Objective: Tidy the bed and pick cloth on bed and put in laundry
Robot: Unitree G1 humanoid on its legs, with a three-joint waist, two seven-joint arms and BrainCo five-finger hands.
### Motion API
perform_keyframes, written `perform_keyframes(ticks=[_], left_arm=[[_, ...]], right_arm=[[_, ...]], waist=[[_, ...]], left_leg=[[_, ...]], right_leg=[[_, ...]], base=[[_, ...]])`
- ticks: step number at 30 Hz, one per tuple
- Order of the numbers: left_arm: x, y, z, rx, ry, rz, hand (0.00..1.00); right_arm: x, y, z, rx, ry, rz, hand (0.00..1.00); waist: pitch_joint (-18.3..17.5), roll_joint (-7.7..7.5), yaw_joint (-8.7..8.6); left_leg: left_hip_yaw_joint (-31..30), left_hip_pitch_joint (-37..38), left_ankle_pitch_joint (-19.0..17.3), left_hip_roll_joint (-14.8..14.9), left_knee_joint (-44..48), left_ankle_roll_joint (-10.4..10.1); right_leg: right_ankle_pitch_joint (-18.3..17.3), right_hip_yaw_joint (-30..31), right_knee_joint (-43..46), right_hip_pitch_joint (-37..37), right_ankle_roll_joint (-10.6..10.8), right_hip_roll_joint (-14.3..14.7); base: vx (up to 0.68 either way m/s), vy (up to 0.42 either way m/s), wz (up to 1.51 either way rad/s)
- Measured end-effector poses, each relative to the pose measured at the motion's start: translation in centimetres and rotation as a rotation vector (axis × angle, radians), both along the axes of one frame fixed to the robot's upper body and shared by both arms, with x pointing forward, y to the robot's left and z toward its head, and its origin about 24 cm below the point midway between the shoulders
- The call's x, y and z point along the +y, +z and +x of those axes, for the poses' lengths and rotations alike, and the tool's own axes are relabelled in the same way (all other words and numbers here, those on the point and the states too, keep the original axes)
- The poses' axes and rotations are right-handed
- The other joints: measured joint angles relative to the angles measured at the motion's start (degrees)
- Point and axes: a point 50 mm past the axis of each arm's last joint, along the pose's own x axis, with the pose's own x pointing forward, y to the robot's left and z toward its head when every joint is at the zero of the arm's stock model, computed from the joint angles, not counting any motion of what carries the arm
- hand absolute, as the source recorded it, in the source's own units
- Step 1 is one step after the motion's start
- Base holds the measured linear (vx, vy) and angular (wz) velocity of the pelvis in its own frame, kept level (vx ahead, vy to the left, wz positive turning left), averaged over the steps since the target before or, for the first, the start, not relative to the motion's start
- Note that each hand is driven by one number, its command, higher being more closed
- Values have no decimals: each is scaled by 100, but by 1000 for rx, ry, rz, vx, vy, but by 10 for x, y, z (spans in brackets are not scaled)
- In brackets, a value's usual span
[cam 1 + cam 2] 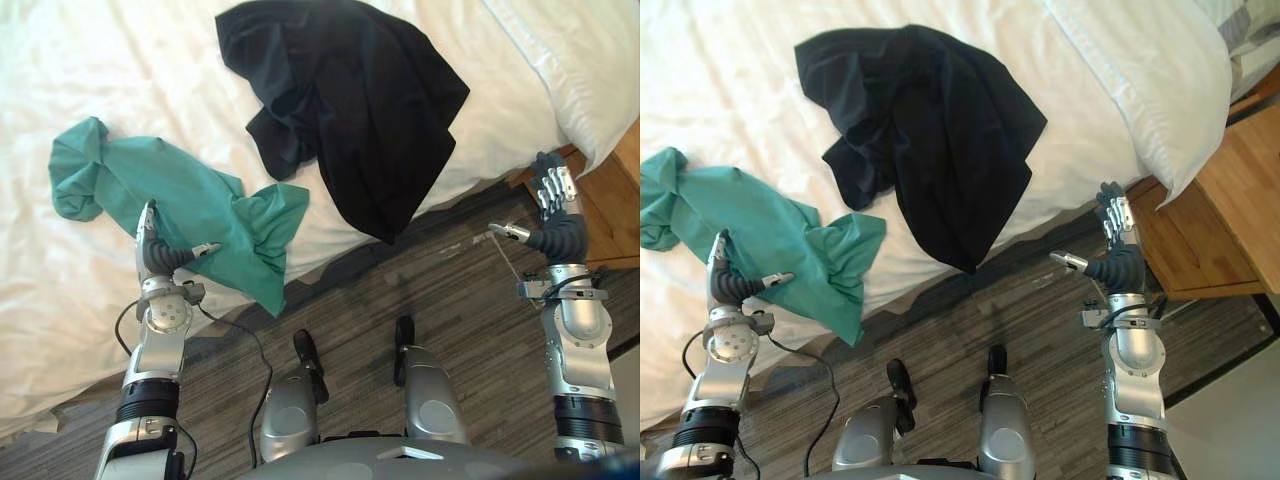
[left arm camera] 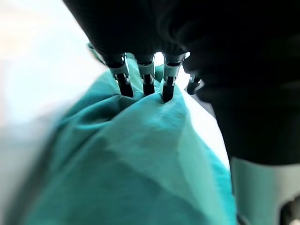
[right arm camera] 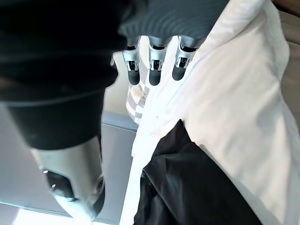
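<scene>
Left hand point(image 1: 158, 255) on green cloth point(image 1: 205, 198)

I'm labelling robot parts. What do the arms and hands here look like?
Both arms are silver-grey tubes with a black band near the elbow and a round silver joint at the wrist. The left hand and right hand match: a dark ribbed cover over wrist and back of hand, slim silver fingers with dark tips, and a thumb set apart.

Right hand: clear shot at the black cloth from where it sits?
Probably yes. The right hand hangs open beside the bed edge, and nothing lies between it and the black cloth's overhanging corner.
</scene>
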Motion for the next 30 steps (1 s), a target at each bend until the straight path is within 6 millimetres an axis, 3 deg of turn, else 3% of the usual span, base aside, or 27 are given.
perform_keyframes(ticks=[3, 10, 14, 18, 25, 30], left_arm=[[-2, 10, 4, -14, -43, 18, 100], [-22, -7, 14, 240, -203, 172, 100], [-38, -20, 20, 299, -278, 139, 100], [-54, -26, 29, 317, -388, 7, 100], [-62, -22, 42, 262, -458, -187, 100], [-75, -14, 54, 193, -491, -258, 100]], right_arm=[[3, 12, -6, -49, 34, -23, 0], [19, 37, -17, -150, 152, -116, 0], [33, 56, -12, -201, 224, -250, 0], [57, 78, 2, -262, 250, -397, 0], [86, 102, 25, -304, 228, -538, 0], [106, 107, 47, -261, 228, -597, 0]], waist=[[27, 17, 12], [86, 114, 0], [111, 174, 1], [111, 174, 18], [113, 173, 33], [142, 110, 228]], left_leg=[[114, -130, -3, 46, 49, -6], [459, -133, -22, 129, 180, -32], [586, -73, -115, 132, 248, -27], [562, -211, -134, 115, 359, -31], [214, -508, -103, 143, 538, 10], [-58, -713, -57, 190, 626, 7]], right_leg=[[-21, 51, 110, -201, -35, 23], [-46, 206, 255, -344, -74, 62], [-56, 292, 336, -359, -68, 53], [-118, 290, 554, -536, -45, -20], [-157, -42, 646, -556, -48, -139], [-169, -289, 673, -557, -69, -152]], base=[[3, -30, -7], [8, -29, -12], [-16, -1, -12], [-36, -28, 7], [-20, -37, 24], [-33, -28, 26]])
